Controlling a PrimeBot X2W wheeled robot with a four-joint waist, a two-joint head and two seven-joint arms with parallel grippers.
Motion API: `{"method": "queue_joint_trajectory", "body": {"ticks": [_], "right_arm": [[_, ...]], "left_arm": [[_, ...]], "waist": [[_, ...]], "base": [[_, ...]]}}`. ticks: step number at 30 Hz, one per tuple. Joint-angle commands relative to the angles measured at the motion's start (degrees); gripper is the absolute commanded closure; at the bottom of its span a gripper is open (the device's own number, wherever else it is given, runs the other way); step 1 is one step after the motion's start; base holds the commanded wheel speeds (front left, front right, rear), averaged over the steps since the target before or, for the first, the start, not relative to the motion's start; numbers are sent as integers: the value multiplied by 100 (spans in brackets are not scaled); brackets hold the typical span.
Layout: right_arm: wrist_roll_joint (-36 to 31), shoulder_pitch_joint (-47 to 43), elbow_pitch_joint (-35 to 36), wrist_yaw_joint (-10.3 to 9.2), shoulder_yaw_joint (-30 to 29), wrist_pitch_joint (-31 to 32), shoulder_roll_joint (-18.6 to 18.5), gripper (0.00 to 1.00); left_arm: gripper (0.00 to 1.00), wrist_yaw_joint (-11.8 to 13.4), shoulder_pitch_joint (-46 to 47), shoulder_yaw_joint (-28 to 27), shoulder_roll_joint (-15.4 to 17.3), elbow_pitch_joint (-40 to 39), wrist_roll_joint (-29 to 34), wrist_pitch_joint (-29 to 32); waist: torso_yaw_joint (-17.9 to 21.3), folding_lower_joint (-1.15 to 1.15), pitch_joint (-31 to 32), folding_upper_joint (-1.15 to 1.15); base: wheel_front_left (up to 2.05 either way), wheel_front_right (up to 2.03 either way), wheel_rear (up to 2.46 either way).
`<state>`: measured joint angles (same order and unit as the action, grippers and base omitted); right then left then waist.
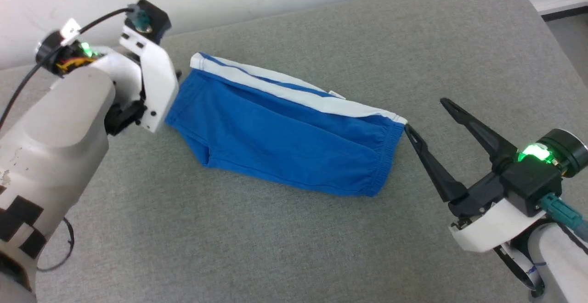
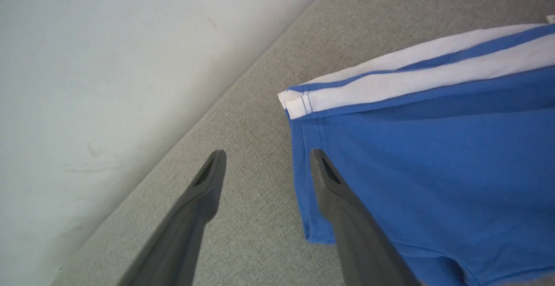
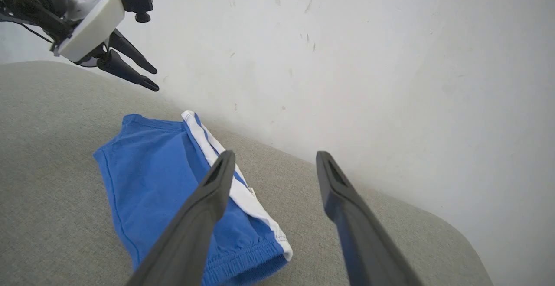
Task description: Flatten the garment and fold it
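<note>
While the garment [image 1: 285,142] lies spread across the middle of the grey fabric-covered counter [image 1: 294,248], neither arm has hold of it. The bright blue shorts rest slantwise. Their white side stripe, split by a thin blue line, runs along the edge nearest the white wall [image 3: 390,82], and a small white label [image 1: 337,94] pokes out along it. The cloth looks mostly flat, with a few soft creases and a gathered waistband at the robot's right end.

At the shorts' left end, the left gripper [image 2: 266,160] has its two dark fingers parted with nothing between them. In the right wrist view it hangs above the counter, clear of the cloth. One finger [image 2: 342,208] crosses over the blue side edge in its own wrist view.

At the opposite end, the right gripper [image 1: 425,114] is likewise wide apart and empty. The tip of its nearer finger [image 1: 427,160] sits just beside the waistband's corner. Whether it touches the fabric cannot be told.
</note>
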<state>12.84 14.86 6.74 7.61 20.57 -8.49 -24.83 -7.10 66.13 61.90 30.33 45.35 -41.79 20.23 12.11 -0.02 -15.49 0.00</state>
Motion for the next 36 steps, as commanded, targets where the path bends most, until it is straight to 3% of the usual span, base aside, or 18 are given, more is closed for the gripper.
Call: {"method": "queue_joint_trajectory", "body": {"ticks": [1, 8, 18, 19, 20, 24, 29, 33, 36], "right_arm": [[-60, -72, 37, -12, -18, 27, 41, 0], [-86, -17, -101, -12, 39, -4, 228, 0], [-26, 384, -539, -12, 269, -32, 298, 0], [5, 446, -533, -12, 307, 23, 248, 0], [54, 521, -513, -12, 364, 100, 177, 0], [484, 919, -380, -12, 613, 650, -203, 0], [1454, 1379, -501, -12, 938, 1995, -606, 0], [2523, 1552, -699, -12, 1128, 3218, -668, 0], [2941, 1615, -870, -12, 1276, 3823, -589, 0]], "left_arm": [[0, -36, 8, 106, 40, -106, -238, 316], [0, -37, 11, 657, 385, -559, -908, 1699], [0, -38, -310, 1018, 478, -588, -836, 2002], [55, -38, -344, 1030, 493, -628, -887, 2020], [100, -38, -351, 1045, 515, -718, -891, 1960], [100, -38, -347, 1091, 650, -1008, -761, 1652], [100, -38, -442, 1106, 699, -1140, -871, 1407], [100, -38, -522, 1100, 685, -1159, -996, 1187], [100, -38, -572, 1074, 646, -1119, -1065, 1037]], "waist": [[64, 2, -46, 0], [327, 2, -271, 0], [559, 2, -318, 0], [556, 2, -278, 0], [546, 2, -231, 0], [470, 2, 0, 0], [316, 2, 248, 0], [192, 2, 336, 0], [121, 2, 318, 0]], "base": [[0, 0, 0], [0, 0, 0], [0, 0, 0], [0, 0, 0], [0, 0, 0], [0, 0, 0], [0, 0, 0], [0, 0, 0], [0, 0, 0]]}}
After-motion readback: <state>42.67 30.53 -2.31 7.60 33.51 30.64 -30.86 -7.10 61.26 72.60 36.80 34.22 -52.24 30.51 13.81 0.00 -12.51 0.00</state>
